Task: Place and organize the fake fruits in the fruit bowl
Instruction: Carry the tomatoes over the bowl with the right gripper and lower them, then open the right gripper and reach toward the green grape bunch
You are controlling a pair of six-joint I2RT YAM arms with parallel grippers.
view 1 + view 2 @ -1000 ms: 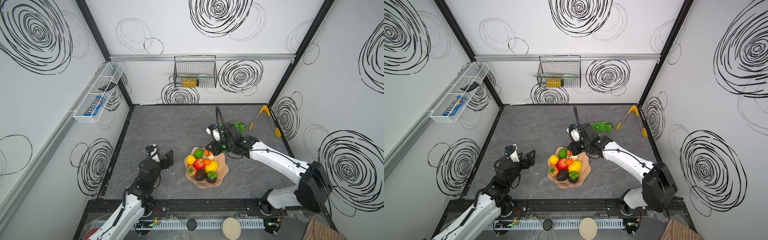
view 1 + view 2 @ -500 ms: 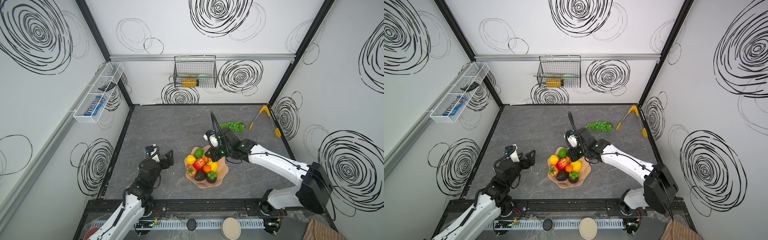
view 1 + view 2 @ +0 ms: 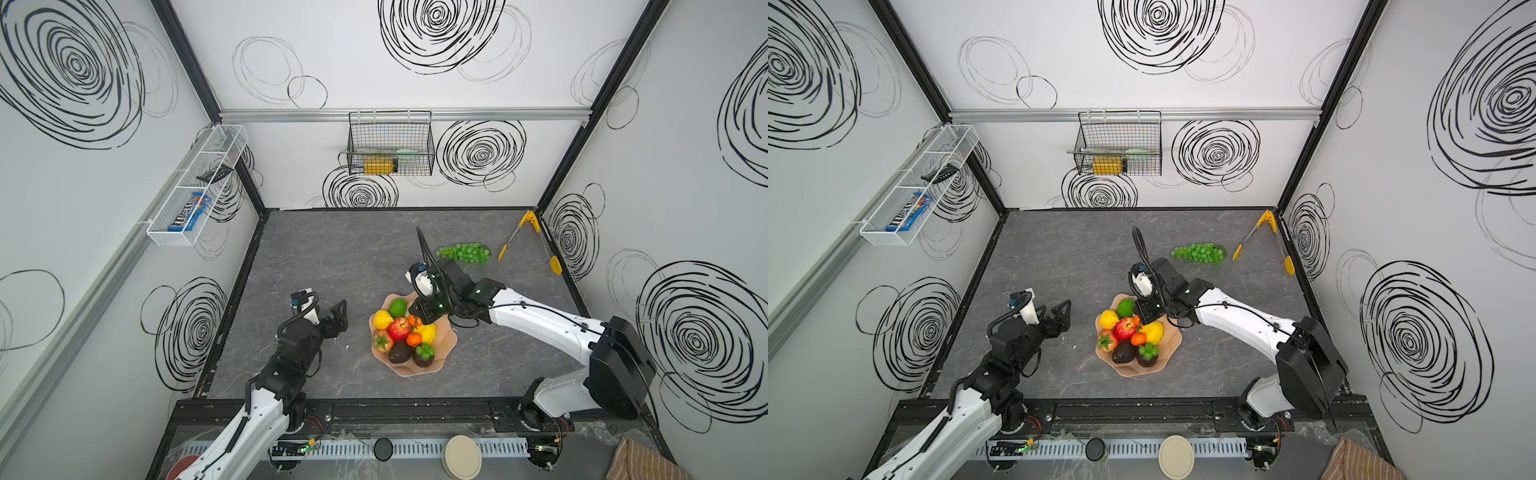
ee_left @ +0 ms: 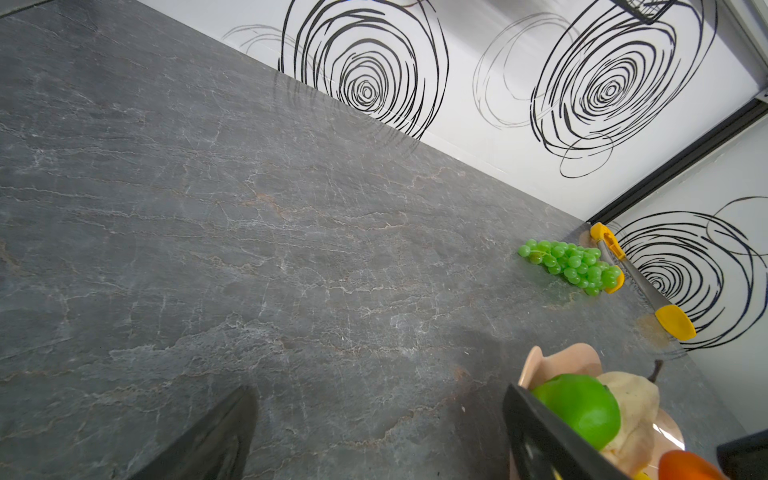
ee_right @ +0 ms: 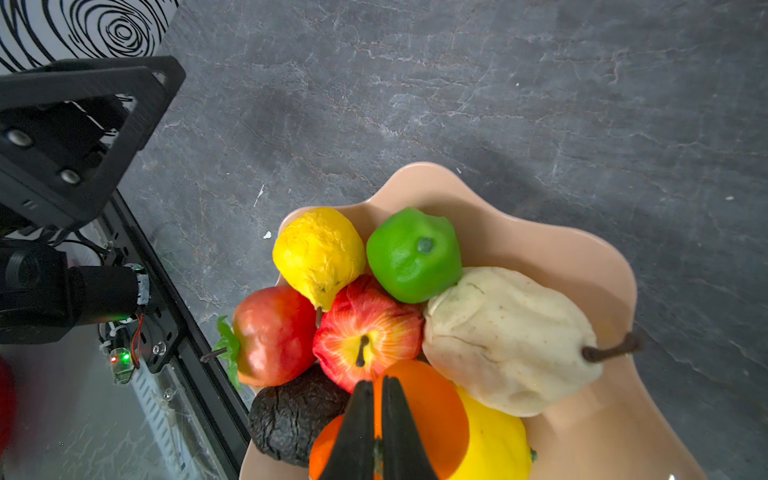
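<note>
The fruit bowl (image 3: 444,338) sits near the middle of the counter (image 3: 332,257), full of fake fruits (image 3: 401,328). The right claw (image 5: 376,384) hangs over them, its tips almost pressed together above a small orange (image 5: 432,399). The left claw (image 3: 338,316) is spread wide beside the bowl. The grape bunch (image 3: 465,252) lies apart near the tongs (image 3: 517,235), with lots of bare counter around.

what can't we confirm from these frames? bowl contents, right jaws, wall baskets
- Pear: hidden under the right arm in both top views; clear only in the wrist views.
- Right gripper: jaws nearly together over a small orange; whether they pinch anything is cut off by the frame edge.
- Fruit bowl: its floor is covered by fruit.
- Wire basket: contents too small behind the mesh.
- Grape bunch: single grapes too small to count.
</note>
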